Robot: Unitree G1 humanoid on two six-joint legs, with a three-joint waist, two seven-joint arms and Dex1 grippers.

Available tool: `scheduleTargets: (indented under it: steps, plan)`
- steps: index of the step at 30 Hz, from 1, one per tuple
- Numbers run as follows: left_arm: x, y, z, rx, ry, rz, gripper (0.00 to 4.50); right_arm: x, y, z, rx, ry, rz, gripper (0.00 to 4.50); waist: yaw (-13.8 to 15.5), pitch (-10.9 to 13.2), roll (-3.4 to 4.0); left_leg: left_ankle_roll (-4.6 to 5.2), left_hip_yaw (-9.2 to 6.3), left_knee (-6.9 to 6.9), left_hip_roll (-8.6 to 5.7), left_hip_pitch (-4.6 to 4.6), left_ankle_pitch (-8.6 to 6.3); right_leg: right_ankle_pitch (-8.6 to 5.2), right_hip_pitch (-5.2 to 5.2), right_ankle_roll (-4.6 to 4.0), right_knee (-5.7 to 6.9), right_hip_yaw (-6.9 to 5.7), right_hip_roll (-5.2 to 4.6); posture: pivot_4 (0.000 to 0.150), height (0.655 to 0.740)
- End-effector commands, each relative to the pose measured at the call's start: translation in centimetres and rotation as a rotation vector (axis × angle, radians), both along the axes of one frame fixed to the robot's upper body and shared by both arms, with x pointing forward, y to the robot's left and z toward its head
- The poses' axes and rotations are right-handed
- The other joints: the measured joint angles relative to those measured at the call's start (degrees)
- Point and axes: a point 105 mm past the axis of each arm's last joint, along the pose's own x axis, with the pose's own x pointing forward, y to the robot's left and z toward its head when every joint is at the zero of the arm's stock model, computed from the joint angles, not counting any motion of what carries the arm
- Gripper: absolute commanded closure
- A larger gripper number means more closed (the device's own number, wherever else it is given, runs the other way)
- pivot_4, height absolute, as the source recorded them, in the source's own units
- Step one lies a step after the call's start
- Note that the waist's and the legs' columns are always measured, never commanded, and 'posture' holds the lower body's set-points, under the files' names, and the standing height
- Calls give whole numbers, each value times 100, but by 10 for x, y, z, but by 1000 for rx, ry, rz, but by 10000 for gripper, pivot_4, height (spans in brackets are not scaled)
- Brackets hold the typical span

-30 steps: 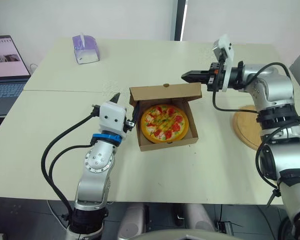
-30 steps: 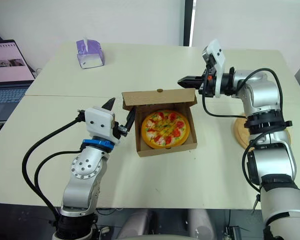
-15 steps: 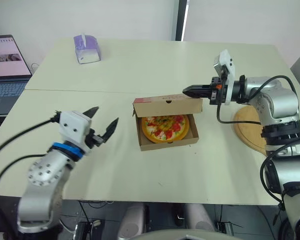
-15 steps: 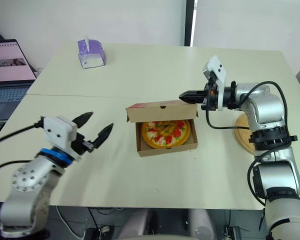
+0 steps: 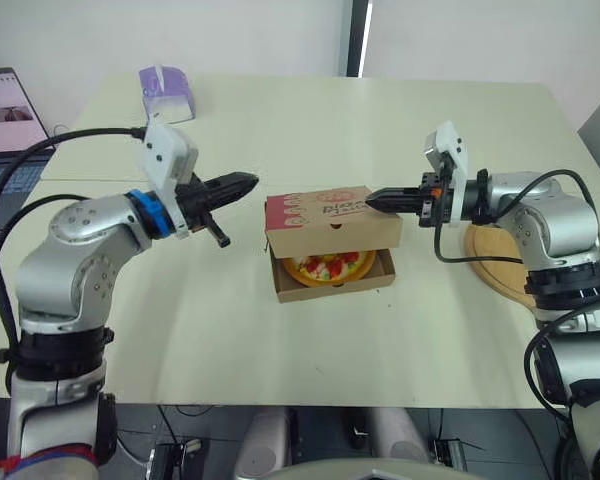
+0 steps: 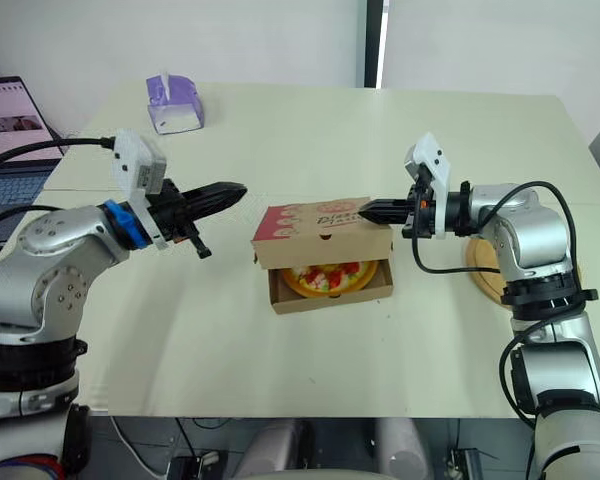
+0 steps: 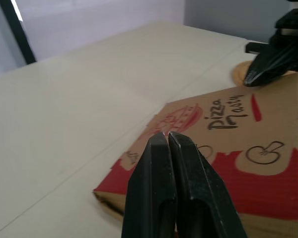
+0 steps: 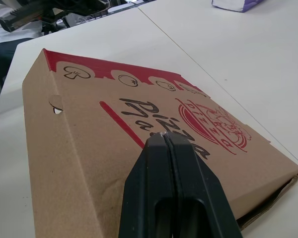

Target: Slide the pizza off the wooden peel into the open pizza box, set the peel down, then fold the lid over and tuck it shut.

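Note:
The cardboard pizza box (image 5: 330, 245) sits mid-table with its printed lid (image 6: 320, 219) folded most of the way down, front still raised. The pizza (image 5: 330, 266) shows through the gap. My right gripper (image 5: 372, 200) is shut, tip resting on the lid's right edge; in the right wrist view its fingertips (image 8: 164, 141) lie over the lid print. My left gripper (image 5: 250, 182) is shut and hovers just left of the box, pointing at it, its fingers (image 7: 168, 148) closed together above the lid's corner. The round wooden peel (image 5: 500, 258) lies on the table to the right, under my right arm.
A purple tissue box (image 5: 164, 80) stands at the far left of the table. A laptop (image 5: 8, 100) sits on a desk at the left edge. A seam (image 6: 280, 192) runs between the two tabletops behind the box.
The lid has come down from upright to nearly flat under my right gripper. My left arm swung out, rose, and returned beside the box, its fingers going from open to shut.

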Motion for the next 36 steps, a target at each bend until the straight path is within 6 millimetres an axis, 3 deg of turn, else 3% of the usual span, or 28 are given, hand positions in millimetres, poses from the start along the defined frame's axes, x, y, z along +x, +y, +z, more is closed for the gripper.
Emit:
scheduleTargets:
  steps: [1, 7, 14, 18, 22, 26, 32, 36]
  plan:
    - [-3, -12, -6, 70, 58, -103, 44433, -6, 2, 4, -5, -43, 17, 45000, 0, 0, 0, 0, 0, 0, 0, 1, 0, 0, 1, 0, -1, 0, 0, 1500, 7400]
    - [-4, -20, -34, 195, 83, -165, 44433, -10, 1, -1, -23, -55, 15, 45000, 4, 0, 0, 0, 2, 1, -4, -2, 0, 0, 0, 0, -3, 4, 0, 1500, 7400]
    - [2, -22, -44, 217, 80, -159, 44433, -18, -1, 0, -42, -85, 15, 45000, 9, 0, 0, 1, 2, 4, -3, -2, 0, 0, 1, 0, 0, 4, 0, 1500, 7400]
    - [3, -22, -45, 217, 81, -165, 44433, -22, -6, 9, -92, -259, 11, 45000, 18, 0, 0, 1, 2, 4, -4, -3, 0, 0, 1, 1, -1, 3, 0, 1500, 7400]
    - [4, -22, -49, 235, 78, -168, 45000, -37, -13, 8, -215, -468, 109, 36024, 20, 0, -1, 2, 2, 4, -4, -3, 0, 0, 2, 1, -2, 2, 0, 1500, 7400]
    - [4, -22, -49, 233, 77, -171, 45000, -48, -18, -6, -326, -575, 216, 21161, 20, 0, -1, 2, 4, 6, -4, -2, 0, 0, 5, 2, -2, 3, 1, 1500, 7400]
    - [5, -24, -51, 238, 66, -174, 45000, -39, -23, -27, -405, -618, 237, 417, 12, 1, -2, 2, 8, 11, -2, 2, 1, 0, 5, 2, 6, 7, 4, 1500, 7400]
    - [4, -23, -52, 240, 67, -174, 45000, -27, -25, -34, -446, -643, 201, 417, 14, 1, -2, 2, 8, 13, -2, 1, 0, 0, 5, 2, 5, 8, 4, 1500, 7400]
